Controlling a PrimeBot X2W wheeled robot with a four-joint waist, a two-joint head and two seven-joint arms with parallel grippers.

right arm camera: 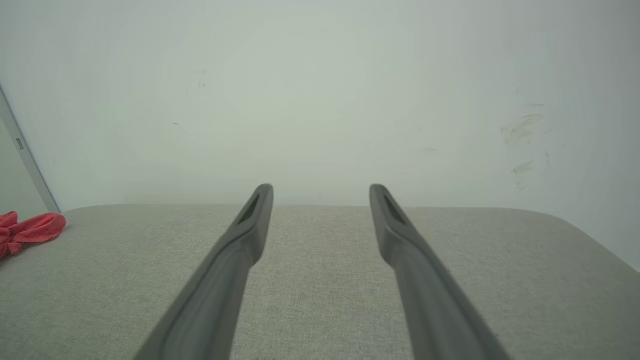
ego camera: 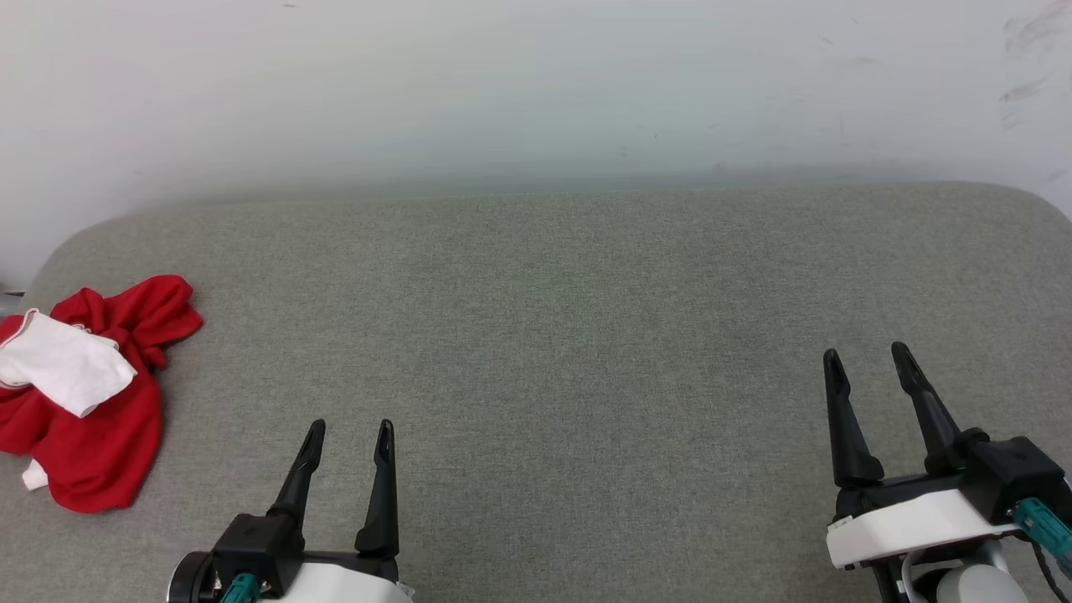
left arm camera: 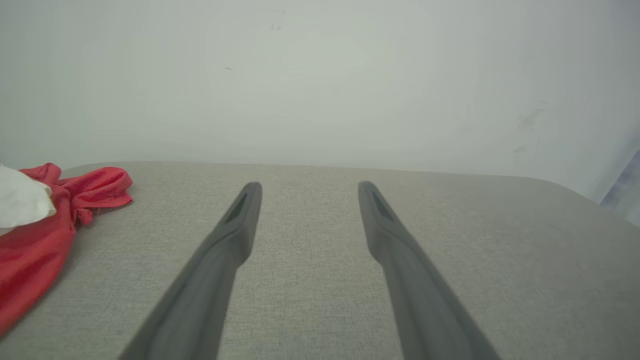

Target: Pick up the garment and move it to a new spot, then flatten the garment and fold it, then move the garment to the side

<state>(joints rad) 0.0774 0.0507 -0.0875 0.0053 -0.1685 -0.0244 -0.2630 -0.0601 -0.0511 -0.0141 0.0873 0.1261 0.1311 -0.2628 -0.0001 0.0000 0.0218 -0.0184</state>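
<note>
A: Where is the garment (ego camera: 92, 419) now?

B: At the far left of the grey cushion (ego camera: 553, 335), close to its left edge. It lies in a crumpled heap, red cloth with a white sleeve (ego camera: 63, 364) on top. I cannot read any lettering, because the folds hide it.

A: Does a gripper touch it?

B: No. The left gripper (ego camera: 351, 425) is to the right of the heap and apart from it. Its two fingers are spread and nothing is between them. In the left wrist view the red cloth is at the left border, beside the fingers and not between them.

A: And the middle of the cushion?

B: Plain grey fabric up to the wall (ego camera: 536, 84). I think it is a good place for spreading the garment.

A: The right gripper (ego camera: 866, 350)?

B: It is at the far right, well apart from the garment. Its fingers are also spread and empty, and they point toward the wall.

A: So how much of the task is done?

B: In my judgement, nothing yet. The garment is not picked up, not flattened, not folded and not put aside. All steps remain.

A: Which arm should begin?

B: Probably the left one, because it is nearer. It would need to go leftward to the heap and close on a thick fold. Soft cloth can slip or come up only partly, so that is the risk.
</note>
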